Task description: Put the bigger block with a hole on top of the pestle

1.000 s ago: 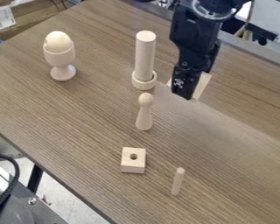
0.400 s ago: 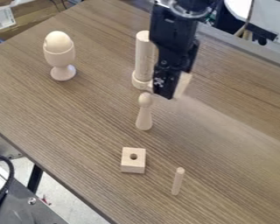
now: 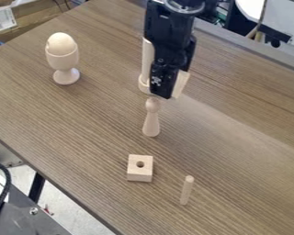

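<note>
Pale wood shows at the right side of the gripper [image 3: 166, 92], and that looks like the bigger block [image 3: 182, 83], pinched between closed-in fingers. It's a flat-sided, plain piece, mostly masked by the black fingers; its hole can't be made out from here, nor can I tell which way the hole faces. Block and gripper hang over the far half of the counter [image 3: 235, 160].

Now the relation that matters: the pestle, and I'm reading that as the pin-shaped piece [image 3: 151, 120], stands upright to the near side of the gripper and a touch left. Round head, slim neck, flared foot, smooth light wood. So the line to take, by my judgement, is nearer and slightly left, then down once the block sits centred over that knob. It's a small, rounded perch, so an off-centre release could tip the block or topple the pin.

Close behind on the far side, partly covered by the gripper, stands the tall cylinder [image 3: 148, 57]; that one wants a clear berth. The smaller block [image 3: 139, 170] sits well nearer, hole facing up.
</note>
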Controlling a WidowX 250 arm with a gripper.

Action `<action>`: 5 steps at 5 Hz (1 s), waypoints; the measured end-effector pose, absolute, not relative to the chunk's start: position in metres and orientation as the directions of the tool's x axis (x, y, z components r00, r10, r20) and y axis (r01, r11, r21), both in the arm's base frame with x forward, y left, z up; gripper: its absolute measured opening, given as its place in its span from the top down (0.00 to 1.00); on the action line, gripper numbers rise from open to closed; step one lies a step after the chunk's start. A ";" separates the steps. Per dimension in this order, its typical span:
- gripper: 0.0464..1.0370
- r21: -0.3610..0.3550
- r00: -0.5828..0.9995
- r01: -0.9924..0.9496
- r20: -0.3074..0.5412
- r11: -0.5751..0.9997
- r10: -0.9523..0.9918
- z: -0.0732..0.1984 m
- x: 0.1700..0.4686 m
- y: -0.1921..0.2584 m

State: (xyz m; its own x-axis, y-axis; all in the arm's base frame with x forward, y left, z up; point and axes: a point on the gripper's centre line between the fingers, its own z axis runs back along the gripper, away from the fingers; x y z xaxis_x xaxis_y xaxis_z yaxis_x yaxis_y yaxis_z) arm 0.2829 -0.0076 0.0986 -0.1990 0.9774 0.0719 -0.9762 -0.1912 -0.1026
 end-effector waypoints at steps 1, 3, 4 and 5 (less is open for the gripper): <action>0.20 -0.085 -0.212 -0.975 0.058 -0.206 0.976 0.103 0.278 -0.005; 0.20 -0.037 -0.220 -0.975 0.026 -0.219 0.975 0.103 0.272 -0.004; 0.20 -0.023 -0.222 -0.975 0.021 -0.222 0.975 0.100 0.268 -0.004; 0.20 -0.016 -0.222 -0.975 0.017 -0.221 0.975 0.098 0.268 -0.004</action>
